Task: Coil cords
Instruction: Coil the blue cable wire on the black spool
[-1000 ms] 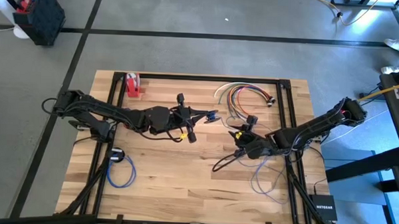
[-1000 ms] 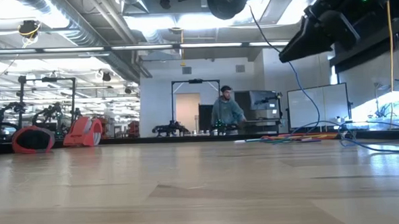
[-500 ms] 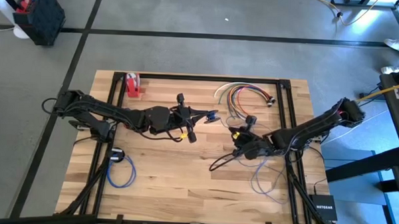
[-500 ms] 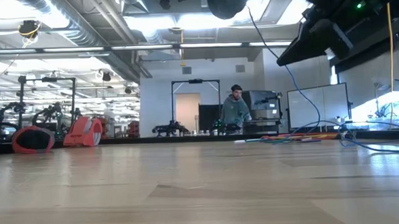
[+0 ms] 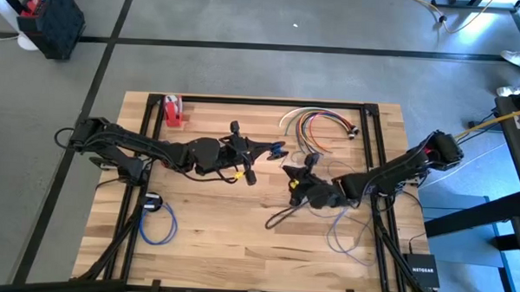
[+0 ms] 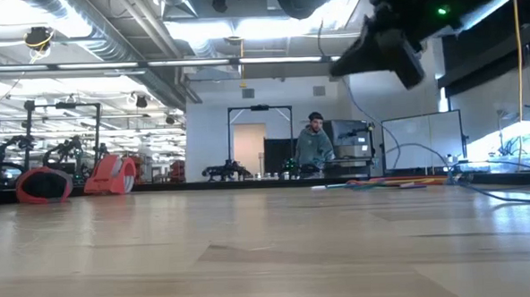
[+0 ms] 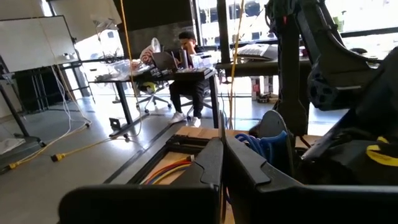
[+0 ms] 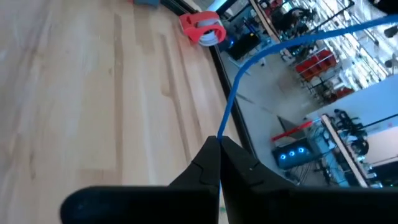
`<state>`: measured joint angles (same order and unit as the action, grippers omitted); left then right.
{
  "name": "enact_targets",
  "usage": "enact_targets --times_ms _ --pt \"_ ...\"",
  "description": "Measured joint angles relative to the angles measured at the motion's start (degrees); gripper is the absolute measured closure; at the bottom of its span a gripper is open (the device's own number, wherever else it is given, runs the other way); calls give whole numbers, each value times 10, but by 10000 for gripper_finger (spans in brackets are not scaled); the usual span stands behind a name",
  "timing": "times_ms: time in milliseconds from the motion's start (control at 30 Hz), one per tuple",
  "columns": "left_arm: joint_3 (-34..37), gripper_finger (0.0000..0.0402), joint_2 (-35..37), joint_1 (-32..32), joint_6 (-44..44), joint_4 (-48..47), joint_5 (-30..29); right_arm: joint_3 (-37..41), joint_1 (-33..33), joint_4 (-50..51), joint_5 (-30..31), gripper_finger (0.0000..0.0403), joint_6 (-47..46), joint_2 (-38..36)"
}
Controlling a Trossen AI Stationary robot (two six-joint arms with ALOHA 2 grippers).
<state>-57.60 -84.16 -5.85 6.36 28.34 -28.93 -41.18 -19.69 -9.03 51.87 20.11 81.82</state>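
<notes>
Blue cord (image 8: 233,102) in right claw (image 8: 219,142)

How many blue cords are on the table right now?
2: a thin blue cord coiled near the table's front left, and a thin blue cord pinched in the shut right gripper. Others may be hidden.

The only readable text is "NETGEAR", in white letters on a small black box (image 5: 421,270) lying on the table's near right corner.
</notes>
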Motion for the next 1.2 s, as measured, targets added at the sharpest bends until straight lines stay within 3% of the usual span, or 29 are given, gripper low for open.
enact_targets --times_ms 300,833,1200 --pt "0 400 0 0 -5 4 0 -70 45 41 -60 400 20 28" --pt "0 400 0 6 -14 -8 0 -181 40 107 -35 400 61 53" --pt "0 400 0 17 -30 -34 0 -203 20 150 -9 400 45 50"
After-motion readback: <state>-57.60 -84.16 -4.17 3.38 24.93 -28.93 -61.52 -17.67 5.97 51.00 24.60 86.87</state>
